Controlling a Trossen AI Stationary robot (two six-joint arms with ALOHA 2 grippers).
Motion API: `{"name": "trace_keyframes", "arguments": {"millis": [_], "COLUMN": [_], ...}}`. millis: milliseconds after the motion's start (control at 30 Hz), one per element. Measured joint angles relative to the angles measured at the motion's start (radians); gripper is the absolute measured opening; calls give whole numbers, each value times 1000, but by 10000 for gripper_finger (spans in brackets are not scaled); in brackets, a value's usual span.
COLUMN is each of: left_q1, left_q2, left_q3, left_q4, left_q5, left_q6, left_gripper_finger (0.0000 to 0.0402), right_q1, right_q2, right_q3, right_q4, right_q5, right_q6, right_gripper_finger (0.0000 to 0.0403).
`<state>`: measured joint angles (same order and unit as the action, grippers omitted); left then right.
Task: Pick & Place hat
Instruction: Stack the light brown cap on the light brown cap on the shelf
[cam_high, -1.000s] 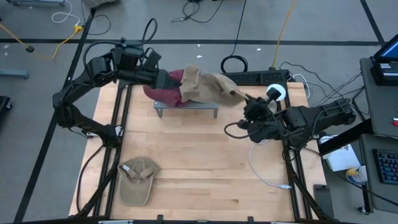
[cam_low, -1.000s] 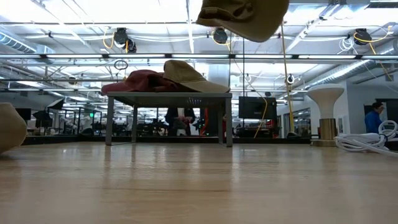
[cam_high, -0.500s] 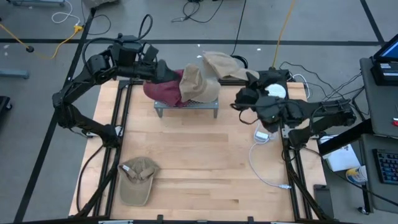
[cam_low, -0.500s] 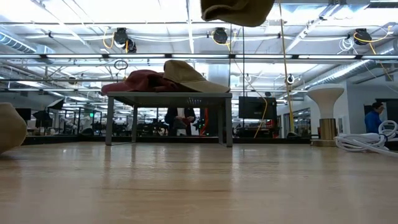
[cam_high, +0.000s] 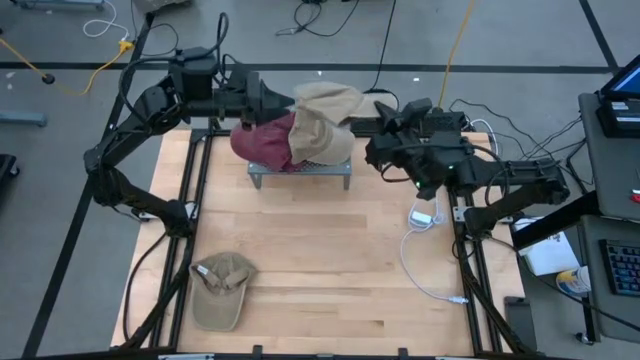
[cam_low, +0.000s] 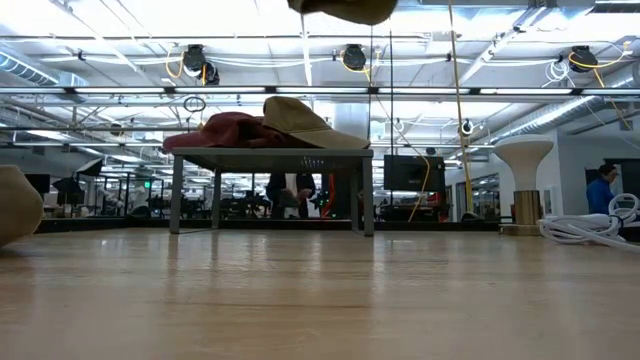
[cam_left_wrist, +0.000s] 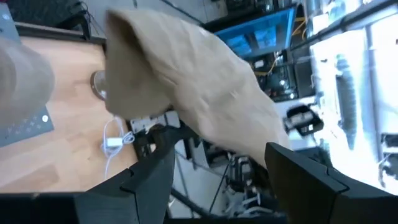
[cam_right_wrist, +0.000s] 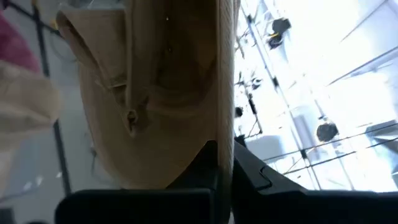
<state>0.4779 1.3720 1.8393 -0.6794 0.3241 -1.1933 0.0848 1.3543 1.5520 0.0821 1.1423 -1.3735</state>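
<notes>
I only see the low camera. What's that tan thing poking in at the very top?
Observer: A tan hat, held up over the far edge of the rack.
Operator: Who's holding it?
Observer: The right hand, shut on its brim.
Operator: Where's the other hand?
Observer: The left hand is open, close beside that hat and facing it.
</notes>
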Motion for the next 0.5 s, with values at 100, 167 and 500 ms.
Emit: {"name": "trace_keyframes", "arguments": {"millis": [100, 167, 500], "left_q1": [26, 45, 64], "left_q2": [0, 0, 10], "left_q3": [0, 0, 0], "left_q4": [3, 3, 247], "left_q5": [0, 0, 41], "left_q6": [-26, -62, -163], "left_gripper_finger": [253, 253, 253], "right_q1": [0, -1, 0], "right_q2": [5, 3, 14], "right_q3": [0, 0, 0], "right_q4": [111, 160, 203], "right_q5": [-36, -63, -126], "right_q6": [-99, -140, -212], "right_gripper_finger": [4, 5, 5]}}
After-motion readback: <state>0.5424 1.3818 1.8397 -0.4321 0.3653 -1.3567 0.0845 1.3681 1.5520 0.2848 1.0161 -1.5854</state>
